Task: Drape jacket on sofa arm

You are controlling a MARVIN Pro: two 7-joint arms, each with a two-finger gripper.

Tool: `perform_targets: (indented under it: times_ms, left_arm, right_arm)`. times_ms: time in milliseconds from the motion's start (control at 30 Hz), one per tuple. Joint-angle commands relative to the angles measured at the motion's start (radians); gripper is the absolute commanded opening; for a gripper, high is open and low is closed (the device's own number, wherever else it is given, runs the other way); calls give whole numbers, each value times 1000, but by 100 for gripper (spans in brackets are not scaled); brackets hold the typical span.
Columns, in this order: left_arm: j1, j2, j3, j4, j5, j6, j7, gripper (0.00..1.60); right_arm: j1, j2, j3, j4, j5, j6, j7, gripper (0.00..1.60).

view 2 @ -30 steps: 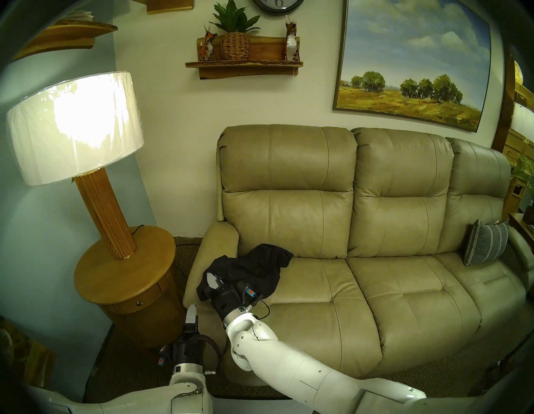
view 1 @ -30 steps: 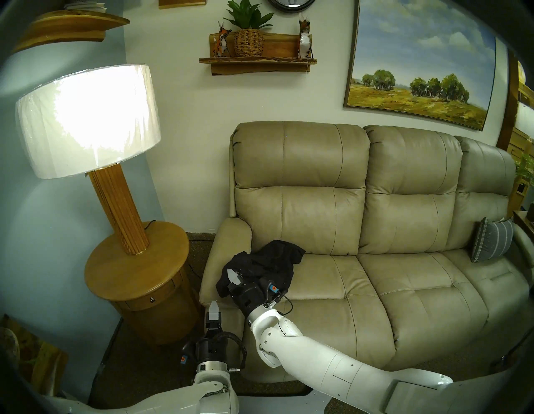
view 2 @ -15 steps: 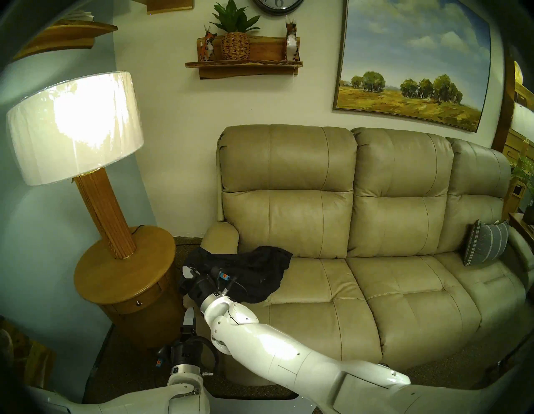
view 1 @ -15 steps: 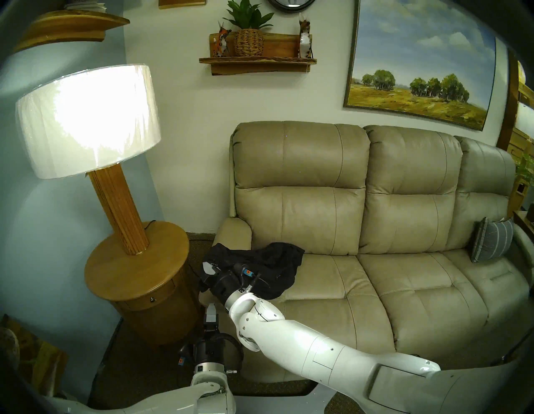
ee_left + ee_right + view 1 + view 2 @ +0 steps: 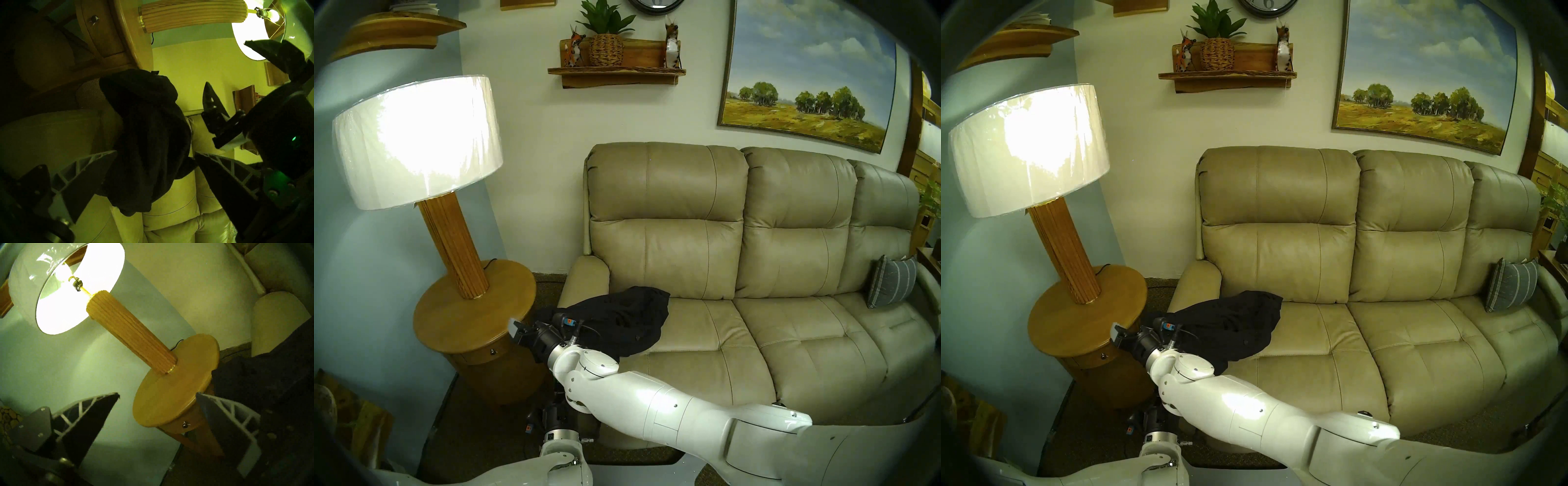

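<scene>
Head view: jacket (image 5: 619,319) covers sofa arm (image 5: 585,275); side table (image 5: 473,312) beside; both grippers' fingers spread, empty.

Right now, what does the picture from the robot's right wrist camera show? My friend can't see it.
The right pincer is open, holding nothing, in front of a round wooden side table with a lit lamp on it. At the right edge, the black jacket lies across the beige sofa arm.
</scene>
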Motion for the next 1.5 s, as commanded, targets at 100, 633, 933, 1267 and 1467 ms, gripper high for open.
perform_targets:
  times_ms: [100,633,933,1267,1467]
  left_arm:
    - [-24,-42,5,4,14,7,-15,160]
    - [-42,-50,3,-29,43,-12,-24,160]
    - [-43,-53,3,-25,45,-18,-18,160]
    - [-45,-55,4,-23,46,-25,-15,160]
    - [-45,-56,4,-23,47,-29,-14,160]
  right_arm:
    - [73,-149,2,122,-30,-34,-21,160]
    - [-17,54,203,-81,72,-226,98,160]
    - [-94,169,312,-40,70,-276,88,160]
    - [-211,313,384,-78,87,-287,120,160]
    - [-301,392,406,-60,93,-270,139,160]
